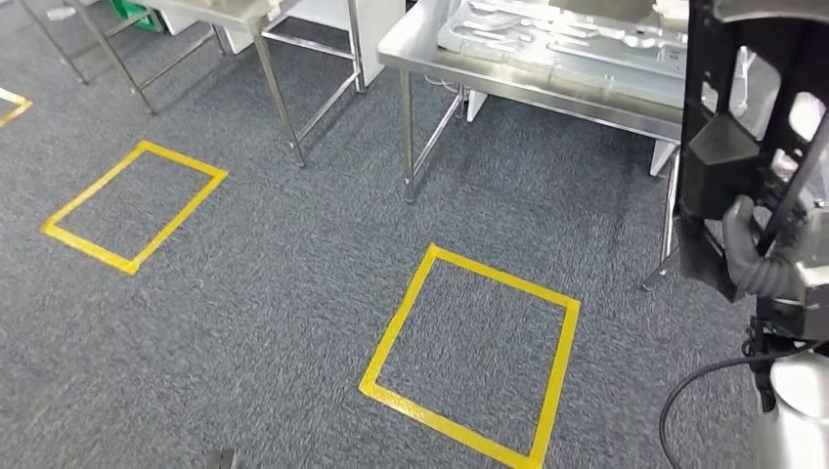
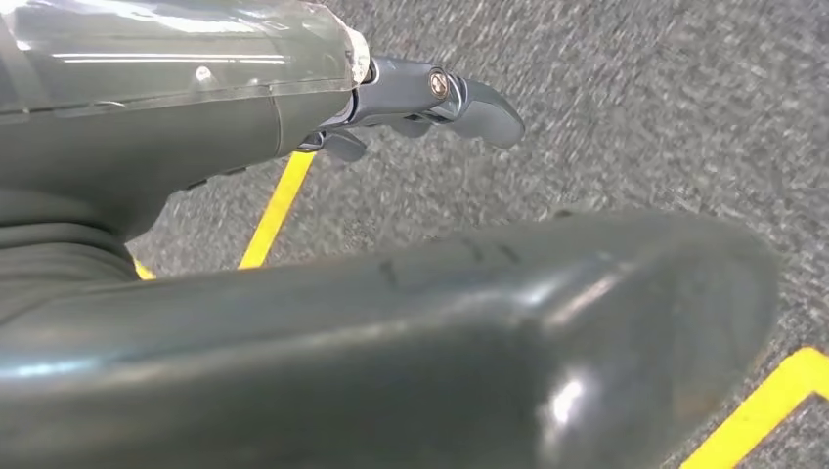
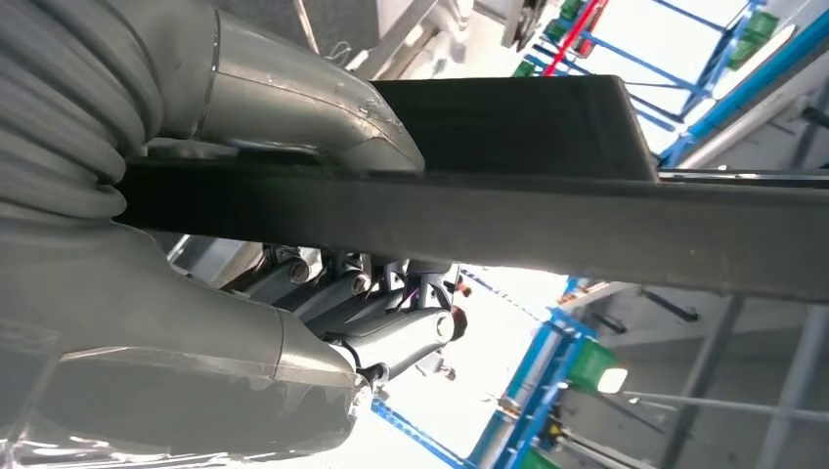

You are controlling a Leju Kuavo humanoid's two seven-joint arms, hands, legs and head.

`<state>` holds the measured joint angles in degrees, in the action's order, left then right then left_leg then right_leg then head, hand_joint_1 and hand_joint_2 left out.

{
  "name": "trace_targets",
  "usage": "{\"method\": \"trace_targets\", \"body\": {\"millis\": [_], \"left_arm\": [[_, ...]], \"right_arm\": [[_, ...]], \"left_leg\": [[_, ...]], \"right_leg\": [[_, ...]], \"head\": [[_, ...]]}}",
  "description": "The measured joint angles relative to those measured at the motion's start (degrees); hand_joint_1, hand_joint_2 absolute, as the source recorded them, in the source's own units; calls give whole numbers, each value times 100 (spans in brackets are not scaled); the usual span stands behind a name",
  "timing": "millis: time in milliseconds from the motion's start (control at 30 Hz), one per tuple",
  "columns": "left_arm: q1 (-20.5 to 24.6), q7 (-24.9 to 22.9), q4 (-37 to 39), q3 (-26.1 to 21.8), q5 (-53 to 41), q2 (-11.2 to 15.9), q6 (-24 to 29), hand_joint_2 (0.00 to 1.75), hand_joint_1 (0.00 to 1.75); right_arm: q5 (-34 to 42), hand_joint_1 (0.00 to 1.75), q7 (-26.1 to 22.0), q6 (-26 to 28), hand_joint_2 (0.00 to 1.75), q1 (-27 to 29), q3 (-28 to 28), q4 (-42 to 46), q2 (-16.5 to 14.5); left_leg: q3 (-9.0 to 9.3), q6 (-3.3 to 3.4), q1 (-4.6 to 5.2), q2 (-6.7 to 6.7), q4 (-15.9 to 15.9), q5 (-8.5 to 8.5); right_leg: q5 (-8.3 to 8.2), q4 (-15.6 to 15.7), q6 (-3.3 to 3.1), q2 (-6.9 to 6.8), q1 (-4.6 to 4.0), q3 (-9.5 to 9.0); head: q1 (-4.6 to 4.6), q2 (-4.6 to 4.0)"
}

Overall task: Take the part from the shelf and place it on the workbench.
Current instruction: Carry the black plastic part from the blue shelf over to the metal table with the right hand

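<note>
Fingers [image 1: 748, 256] of your right hand [image 1: 772, 269] clamp the part [image 1: 728, 147]; left hand [image 2: 430, 98] holds nothing, fingers apart. Bench [image 1: 528, 78] lies beyond them: the tall part could clip its edge.

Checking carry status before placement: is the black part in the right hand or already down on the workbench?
In hand. The right hand grips the black part, held upright off the workbench.

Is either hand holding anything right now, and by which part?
The right hand grips the large black plastic part by its lower edge, thumb over a flat rib. The left hand holds nothing.
</note>
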<state>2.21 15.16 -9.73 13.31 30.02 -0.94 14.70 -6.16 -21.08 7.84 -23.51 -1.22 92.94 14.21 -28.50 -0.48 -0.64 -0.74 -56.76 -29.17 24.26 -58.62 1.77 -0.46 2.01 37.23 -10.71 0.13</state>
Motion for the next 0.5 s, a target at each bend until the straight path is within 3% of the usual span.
{"method": "trace_targets", "body": {"millis": [100,133,233,267,300,400,433,467,500], "left_arm": [[8,5,0,-12,15,-4,17,0,0],[12,7,0,-17,16,-9,21,0,0],[17,9,0,-28,16,-20,29,0,0],[9,8,0,-31,17,-20,30,0,0],[-1,8,0,-33,18,-21,31,0,0],[-28,5,1,-37,19,-18,33,0,0],[-27,2,1,-38,19,-16,34,0,0],[-21,-1,2,-39,17,-17,34,0,0],[-17,-4,2,-39,16,-19,34,0,0]], "right_arm": [[-33,175,9,-1,175,-131,93,-66,-32],[-42,175,11,-2,175,-195,121,-90,-42],[-57,175,14,-6,175,-323,186,-171,-58],[-61,175,17,-8,175,-332,204,-201,-63],[-63,175,20,-10,175,-340,218,-230,-69],[-68,175,26,-15,175,-408,248,-309,-89],[-69,175,26,-18,175,-446,258,-336,-94],[-74,175,30,-25,175,-482,271,-364,-100],[-83,175,34,-32,175,-511,285,-392,-107]], "left_leg": [[-84,-74,-23,28,-269,-64],[-252,-92,-34,34,-572,-142],[-977,-120,-45,38,-1691,-563],[-1126,-111,-43,38,-1819,-604],[-1178,-90,-40,38,-1737,-519],[-963,43,12,37,-684,267],[-892,87,42,36,-409,429],[-860,126,69,35,-259,513],[-843,158,86,37,-211,488]], "right_leg": [[29,0,-143,30,1,-100],[59,5,-179,35,-4,-145],[187,6,-241,44,-48,-272],[236,5,-247,54,-65,-332],[290,4,-248,64,-81,-404],[460,11,-224,83,-115,-635],[498,24,-199,91,-117,-673],[524,44,-166,99,-114,-703],[521,48,-122,107,-116,-724]], "head": [[-2,1],[-3,1],[-4,1],[-4,1],[-4,1],[-2,0],[-2,0],[-2,0],[-1,0]]}}
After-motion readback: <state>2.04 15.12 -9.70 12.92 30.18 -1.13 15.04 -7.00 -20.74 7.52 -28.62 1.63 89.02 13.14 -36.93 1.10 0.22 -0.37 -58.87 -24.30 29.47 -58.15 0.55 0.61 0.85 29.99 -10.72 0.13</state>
